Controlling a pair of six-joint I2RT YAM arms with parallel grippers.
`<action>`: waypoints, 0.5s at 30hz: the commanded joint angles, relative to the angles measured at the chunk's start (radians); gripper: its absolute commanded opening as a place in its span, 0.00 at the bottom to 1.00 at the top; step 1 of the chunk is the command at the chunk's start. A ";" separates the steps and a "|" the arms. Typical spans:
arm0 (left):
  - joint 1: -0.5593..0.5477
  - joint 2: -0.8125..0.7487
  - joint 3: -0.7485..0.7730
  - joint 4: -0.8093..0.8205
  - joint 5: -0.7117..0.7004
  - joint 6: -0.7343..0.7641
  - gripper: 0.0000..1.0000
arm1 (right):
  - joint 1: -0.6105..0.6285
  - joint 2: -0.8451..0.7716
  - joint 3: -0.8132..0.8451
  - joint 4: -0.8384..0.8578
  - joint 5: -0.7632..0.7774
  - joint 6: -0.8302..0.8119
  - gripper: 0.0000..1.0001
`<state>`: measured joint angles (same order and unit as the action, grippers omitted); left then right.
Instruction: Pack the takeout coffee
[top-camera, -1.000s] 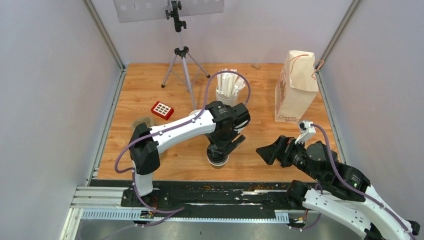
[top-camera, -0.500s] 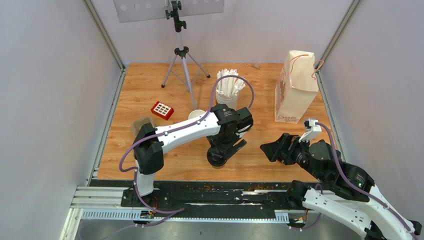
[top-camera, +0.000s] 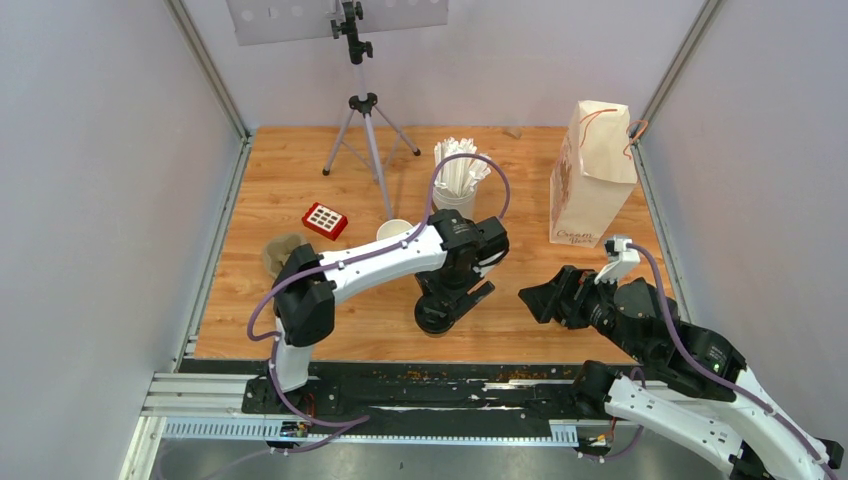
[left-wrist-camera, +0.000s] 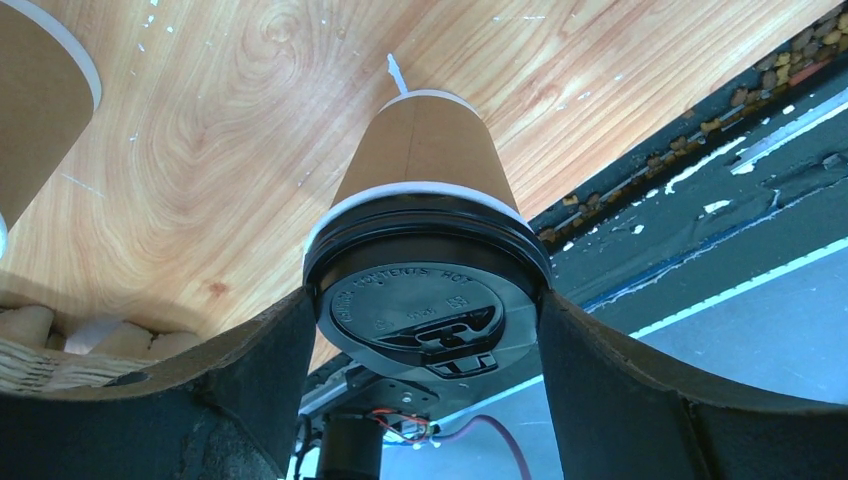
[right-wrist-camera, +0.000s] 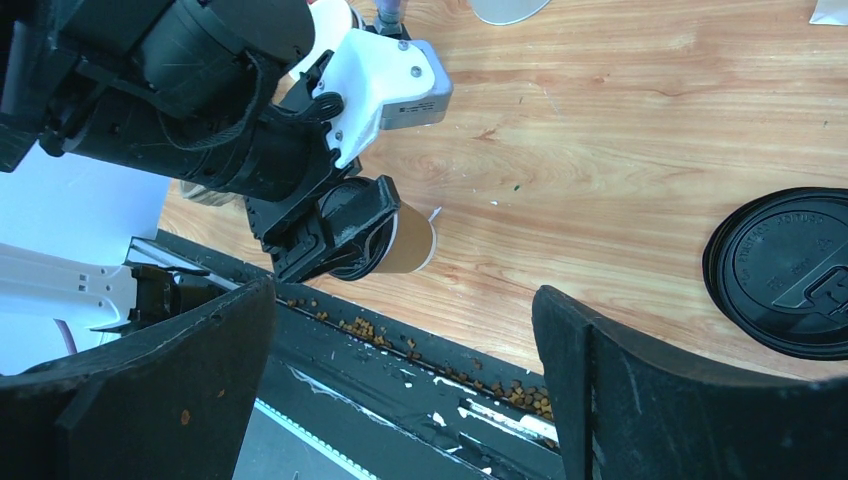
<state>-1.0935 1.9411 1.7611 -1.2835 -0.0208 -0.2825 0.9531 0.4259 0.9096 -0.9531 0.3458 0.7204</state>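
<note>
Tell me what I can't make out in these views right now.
Cup: top view, mostly under the left end effector.
Second cup: left wrist view, cut off by the frame's left edge.
Lids: right wrist view, cut by the right edge; count unclear.
Bag: top view, inside hidden by its own walls.

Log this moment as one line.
left gripper: opening around lidded cup | right gripper: open, empty | paper bag: standing, untouched
</note>
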 joint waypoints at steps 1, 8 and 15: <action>-0.008 0.025 0.032 -0.016 -0.011 0.015 0.84 | 0.001 -0.004 -0.002 0.032 -0.007 -0.011 1.00; -0.009 0.016 0.050 -0.030 -0.036 0.019 0.92 | 0.001 -0.011 -0.008 0.034 -0.019 -0.013 1.00; -0.009 0.001 0.120 -0.033 -0.033 0.033 1.00 | 0.001 -0.016 -0.040 0.063 -0.049 -0.007 0.99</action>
<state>-1.0943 1.9640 1.8027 -1.3048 -0.0395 -0.2749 0.9531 0.4232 0.8894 -0.9455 0.3275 0.7204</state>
